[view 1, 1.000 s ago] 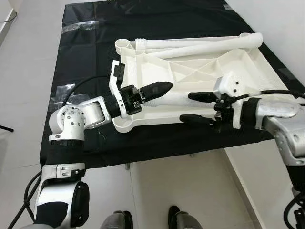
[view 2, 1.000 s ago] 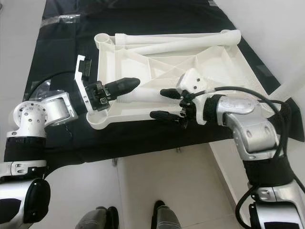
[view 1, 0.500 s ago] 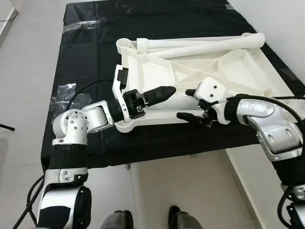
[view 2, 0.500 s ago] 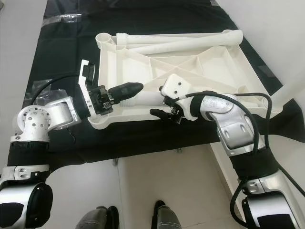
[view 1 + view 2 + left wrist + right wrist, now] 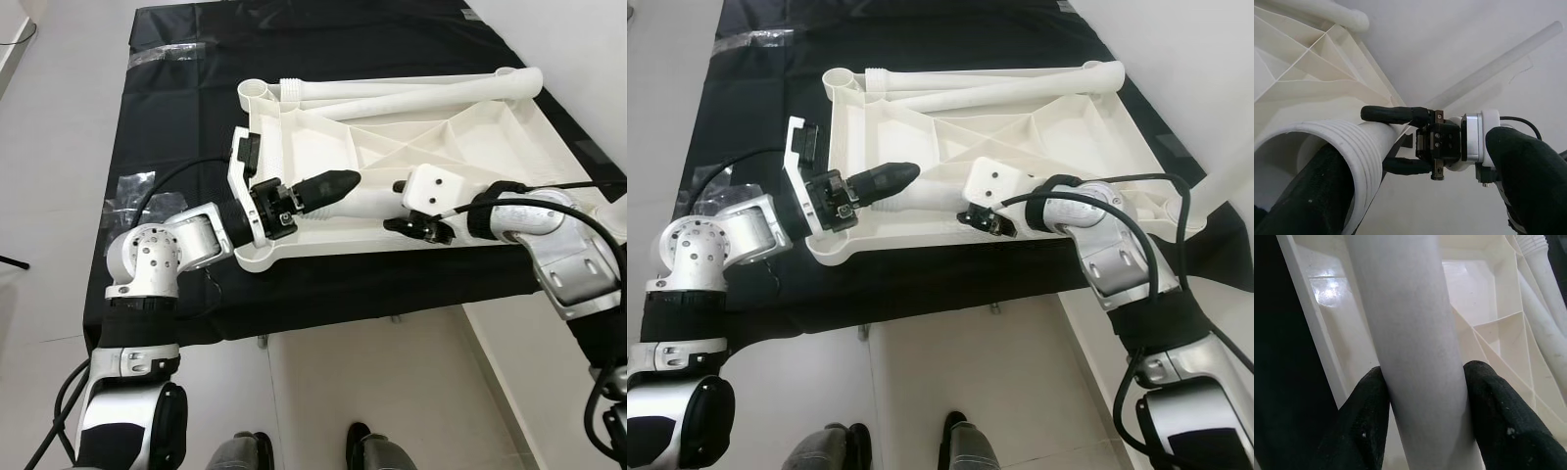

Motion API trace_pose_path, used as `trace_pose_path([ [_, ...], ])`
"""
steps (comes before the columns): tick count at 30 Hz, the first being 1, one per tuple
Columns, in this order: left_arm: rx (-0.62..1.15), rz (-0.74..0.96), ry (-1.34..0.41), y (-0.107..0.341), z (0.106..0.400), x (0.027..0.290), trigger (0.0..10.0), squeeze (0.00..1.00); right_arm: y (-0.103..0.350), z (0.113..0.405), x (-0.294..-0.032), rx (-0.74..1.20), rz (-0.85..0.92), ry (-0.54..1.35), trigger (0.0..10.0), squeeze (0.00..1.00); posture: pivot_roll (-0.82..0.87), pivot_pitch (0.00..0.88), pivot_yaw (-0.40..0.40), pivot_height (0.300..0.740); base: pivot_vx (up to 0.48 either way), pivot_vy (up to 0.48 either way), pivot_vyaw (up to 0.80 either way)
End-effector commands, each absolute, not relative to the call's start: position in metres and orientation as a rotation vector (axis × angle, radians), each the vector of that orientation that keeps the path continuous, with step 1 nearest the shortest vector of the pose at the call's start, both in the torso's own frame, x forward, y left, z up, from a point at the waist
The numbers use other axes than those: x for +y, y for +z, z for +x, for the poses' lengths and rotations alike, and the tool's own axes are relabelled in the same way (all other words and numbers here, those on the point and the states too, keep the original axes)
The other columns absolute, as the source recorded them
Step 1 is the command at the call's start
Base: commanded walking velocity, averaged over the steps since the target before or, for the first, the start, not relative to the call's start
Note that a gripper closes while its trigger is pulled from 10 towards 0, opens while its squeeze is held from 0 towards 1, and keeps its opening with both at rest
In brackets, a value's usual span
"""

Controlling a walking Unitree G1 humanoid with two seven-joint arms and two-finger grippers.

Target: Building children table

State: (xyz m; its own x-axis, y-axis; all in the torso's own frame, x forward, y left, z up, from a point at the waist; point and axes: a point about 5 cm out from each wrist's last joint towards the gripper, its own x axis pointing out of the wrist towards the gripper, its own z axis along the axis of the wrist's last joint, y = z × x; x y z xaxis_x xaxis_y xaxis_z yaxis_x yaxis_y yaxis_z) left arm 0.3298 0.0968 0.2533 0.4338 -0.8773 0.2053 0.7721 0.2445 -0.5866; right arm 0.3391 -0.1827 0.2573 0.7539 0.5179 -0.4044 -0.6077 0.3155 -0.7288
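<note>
Your right gripper [image 5: 416,223] moved in, now clamped on table leg [image 5: 372,204]; left gripper [image 5: 328,184] stayed poked into leg's left end, tabletop [image 5: 460,137] unmoved.

The right gripper [image 5: 416,208] is covering the middle of the white table leg [image 5: 377,203]. One of the left gripper's fingers [image 5: 1308,196] is vanishing into the leg's threaded end. The frame edges are cutting off the black-draped desk [image 5: 176,117].

table leg [image 5: 1410,342]: matt white plastic | tabletop [image 5: 431,147]: smooth white plastic | worktop cloth [image 5: 176,117]: black, slightly glossy
</note>
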Motion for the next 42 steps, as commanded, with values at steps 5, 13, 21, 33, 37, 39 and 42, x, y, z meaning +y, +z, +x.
trace_pose_path([
  [5,0.178,-0.671,-1.171,0.254,0.322,0.094,10.0,0.00,0.253,0.344,-0.184,0.100,-0.981,0.696,0.0,0.00,-0.04,0.246,-0.008,0.740,0.000,0.000,0.00],
  [13,0.048,-0.664,-1.215,0.271,0.310,0.103,10.0,0.31,0.274,0.353,-0.187,-0.008,-0.961,0.590,0.0,0.00,-0.03,0.243,-0.009,0.740,0.000,0.000,0.00],
  [21,-0.123,-0.600,-1.280,0.298,0.283,0.128,10.0,0.00,0.297,0.352,-0.185,-0.105,-0.982,0.565,0.0,0.00,-0.03,0.237,-0.011,0.740,0.000,0.000,0.00],
  [33,-0.185,-0.481,-1.250,0.307,0.261,0.158,10.0,1.00,0.312,0.355,-0.189,-0.158,-1.051,0.510,0.0,0.00,-0.01,0.228,-0.018,0.740,0.000,0.000,0.00],
  [37,-0.198,-0.452,-1.222,0.308,0.257,0.163,10.0,1.00,0.318,0.359,-0.187,-0.198,-1.050,0.470,0.0,0.00,-0.01,0.227,-0.019,0.740,0.000,0.000,0.00],
  [39,-0.206,-0.446,-1.205,0.308,0.256,0.164,10.0,1.00,0.320,0.361,-0.186,-0.219,-1.046,0.445,0.0,0.00,-0.01,0.227,-0.019,0.740,0.000,0.000,0.00],
  [42,-0.209,-0.434,-1.179,0.309,0.257,0.166,10.0,1.00,0.323,0.363,-0.184,-0.245,-1.035,0.408,0.0,0.00,-0.01,0.227,-0.019,0.740,0.000,0.000,0.00],
])
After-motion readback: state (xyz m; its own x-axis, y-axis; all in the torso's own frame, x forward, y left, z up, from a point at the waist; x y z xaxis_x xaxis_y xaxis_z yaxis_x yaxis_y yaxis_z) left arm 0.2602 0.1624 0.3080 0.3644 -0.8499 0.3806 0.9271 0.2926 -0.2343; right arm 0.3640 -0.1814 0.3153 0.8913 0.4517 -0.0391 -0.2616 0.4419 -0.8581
